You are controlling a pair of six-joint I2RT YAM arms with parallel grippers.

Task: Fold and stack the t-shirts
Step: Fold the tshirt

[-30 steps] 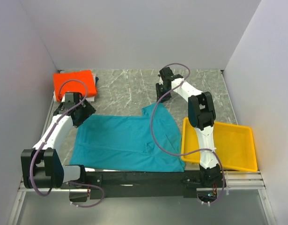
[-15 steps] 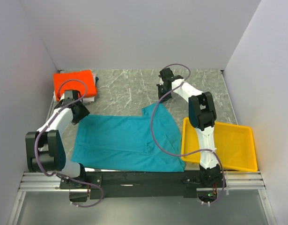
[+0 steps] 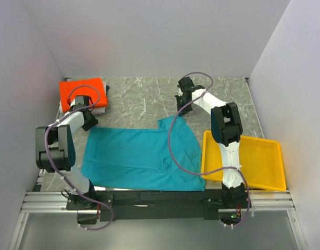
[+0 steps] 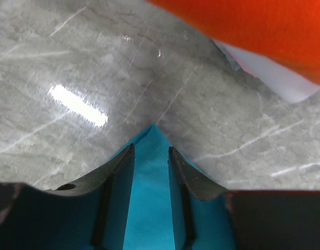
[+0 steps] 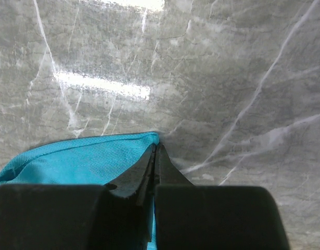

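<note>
The left gripper (image 4: pixel 150 149) is closing. A corner of the blue shirt (image 4: pixel 149 208) is lying between its fingers (image 4: pixel 118 172). The orange shirt (image 4: pixel 243 31) is lying ahead of it, a bit to the right. The right gripper (image 5: pixel 154 148) is squeezing shut on the blue shirt's edge. The cloth is spreading out to its left.

No words, numbers, labels or brand marks can be read in any of the views.
</note>
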